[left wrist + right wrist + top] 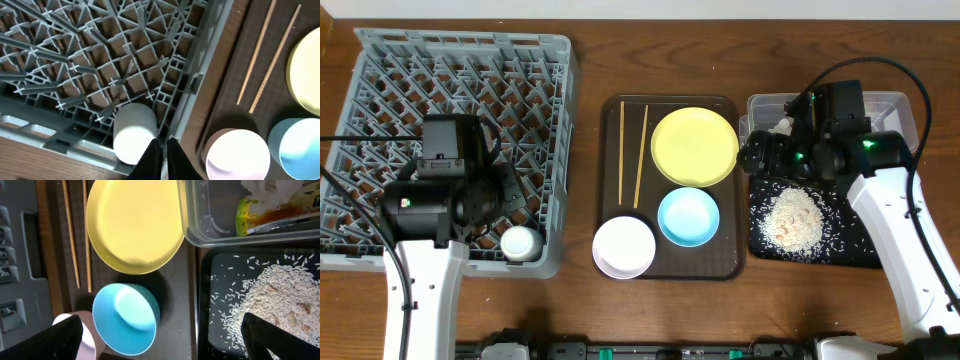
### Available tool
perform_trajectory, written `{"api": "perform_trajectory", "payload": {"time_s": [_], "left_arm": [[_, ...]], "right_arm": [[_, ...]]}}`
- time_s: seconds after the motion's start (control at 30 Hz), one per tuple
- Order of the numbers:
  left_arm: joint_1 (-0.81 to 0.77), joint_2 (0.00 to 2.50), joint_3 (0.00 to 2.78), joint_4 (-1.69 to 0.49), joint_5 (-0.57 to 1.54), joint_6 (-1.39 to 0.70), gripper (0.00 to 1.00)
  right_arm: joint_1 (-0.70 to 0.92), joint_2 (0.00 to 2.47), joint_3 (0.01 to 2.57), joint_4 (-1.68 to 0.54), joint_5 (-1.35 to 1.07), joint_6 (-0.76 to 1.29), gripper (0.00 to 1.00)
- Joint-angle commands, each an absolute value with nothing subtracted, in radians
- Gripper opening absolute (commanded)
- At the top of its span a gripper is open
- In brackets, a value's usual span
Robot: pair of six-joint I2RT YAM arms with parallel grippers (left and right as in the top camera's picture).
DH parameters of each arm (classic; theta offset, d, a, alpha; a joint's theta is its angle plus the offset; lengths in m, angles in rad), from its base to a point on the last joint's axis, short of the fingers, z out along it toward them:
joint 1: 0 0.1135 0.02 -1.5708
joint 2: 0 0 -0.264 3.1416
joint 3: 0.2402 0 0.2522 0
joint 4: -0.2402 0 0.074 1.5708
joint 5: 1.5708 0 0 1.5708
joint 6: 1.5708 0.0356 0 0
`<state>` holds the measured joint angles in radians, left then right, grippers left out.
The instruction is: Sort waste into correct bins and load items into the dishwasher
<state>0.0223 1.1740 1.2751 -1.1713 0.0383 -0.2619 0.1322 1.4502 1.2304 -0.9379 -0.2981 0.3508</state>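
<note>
The grey dish rack (pixel 380 80) holds a white cup (pixel 520 243) on its side in the near right corner. My left gripper (pixel 164 150) is shut and empty just beside the cup (pixel 134 132). The yellow plate (pixel 695 146), blue bowl (pixel 688 216), pinkish-white bowl (pixel 624 247) and chopsticks (pixel 634 155) lie on the brown tray. The clear tub (pixel 200 230) holds the tissue (pixel 270 190) and wrapper (pixel 265 217). The rice (pixel 792 217) lies on the black tray (pixel 860 255). My right gripper (pixel 170 335) is open and empty, above the blue bowl (pixel 125 317) and the black tray's left edge.
The brown serving tray (pixel 608 150) sits between the rack and the two bins. Loose rice grains are scattered over the black tray (pixel 220 265). The left arm hangs over the rack's near right part. The right arm reaches across the tub and black tray.
</note>
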Motion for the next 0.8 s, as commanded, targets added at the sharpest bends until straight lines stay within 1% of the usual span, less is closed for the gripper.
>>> {"api": "perform_trajectory", "payload": {"time_s": [0.0,0.33,0.53,0.63,0.7,0.77], "left_arm": [[0.02,1.178,1.303,-1.177,0.007,-0.267,0.08],[0.02,1.178,1.303,-1.182,0.146,-0.267,0.08],[0.02,1.178,1.303,-1.227,0.216,-0.267,0.08],[0.02,1.177,1.303,-1.243,0.263,-0.267,0.13],[0.02,1.176,1.303,-1.258,0.297,-0.267,0.14],[0.02,1.174,1.303,-1.275,0.324,-0.267,0.17]], "right_arm": [[0.144,1.449,1.236,-0.936,-0.295,0.336,0.99],[0.144,1.449,1.236,-0.936,-0.295,0.336,0.99],[0.144,1.449,1.236,-0.936,-0.295,0.336,0.99],[0.144,1.449,1.236,-0.936,-0.295,0.336,0.99],[0.144,1.449,1.236,-0.936,-0.295,0.336,0.99],[0.144,1.449,1.236,-0.936,-0.295,0.336,0.99]]}}
